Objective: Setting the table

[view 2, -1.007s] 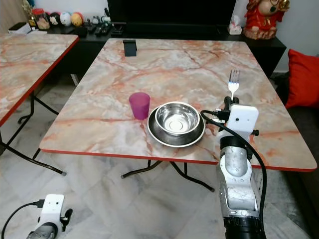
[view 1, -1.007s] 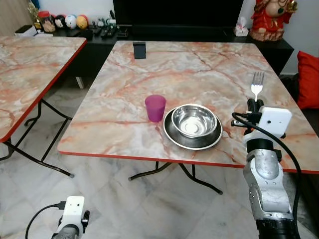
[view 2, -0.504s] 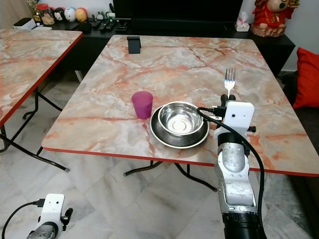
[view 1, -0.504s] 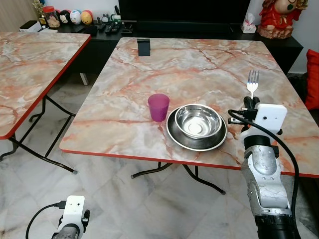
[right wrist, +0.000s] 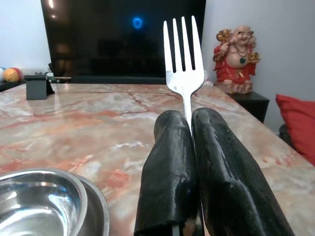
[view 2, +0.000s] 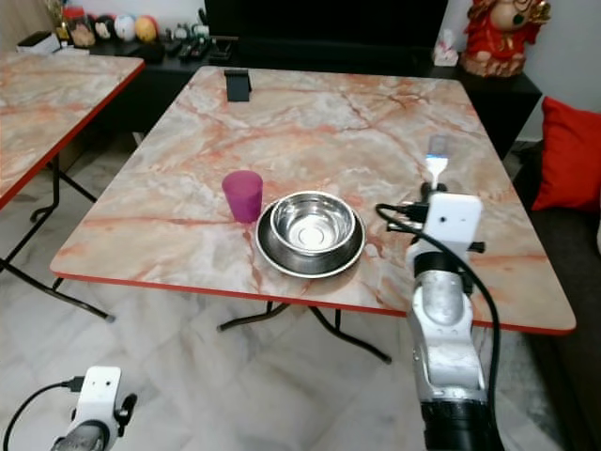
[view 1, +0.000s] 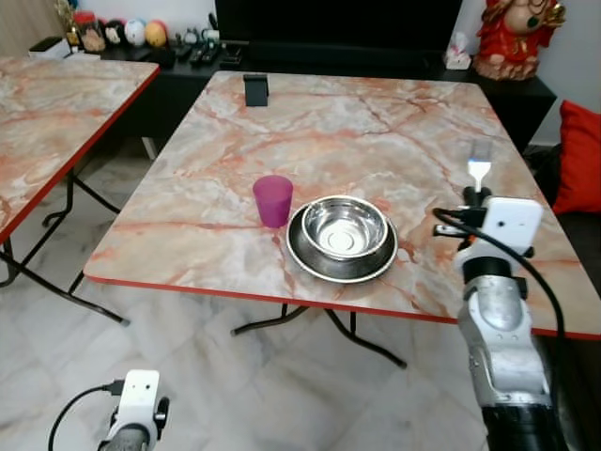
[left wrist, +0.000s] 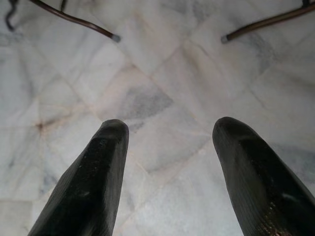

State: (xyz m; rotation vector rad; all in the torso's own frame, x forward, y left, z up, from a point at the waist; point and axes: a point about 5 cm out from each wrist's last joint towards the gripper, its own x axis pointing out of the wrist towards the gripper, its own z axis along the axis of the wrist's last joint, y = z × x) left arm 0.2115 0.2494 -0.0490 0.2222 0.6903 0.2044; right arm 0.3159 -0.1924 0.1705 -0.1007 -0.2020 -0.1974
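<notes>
My right gripper [right wrist: 189,128] is shut on a silver fork [right wrist: 182,59], tines pointing up; it hovers over the marble table [view 1: 338,132] just right of the steel bowl [view 1: 343,228]. That bowl sits in a steel plate [view 1: 310,264] near the table's front edge. A purple cup [view 1: 272,200] stands just left of the plate. In the eye views the fork [view 1: 478,165] rises above the white wrist box [view 1: 511,224]. My left gripper [left wrist: 170,147] hangs low and open over the floor.
A small black stand [view 1: 255,90] sits at the table's far edge. A second marble table [view 1: 47,122] stands to the left. A red figurine [view 1: 512,38] on a black cabinet and a red cushion [view 1: 580,155] are at the right. White tiled floor [view 1: 235,395] lies in front.
The camera view has shifted, so the table sits further left in the picture. My right gripper still holds the fork upright beside the bowl; the left arm hangs as before.
</notes>
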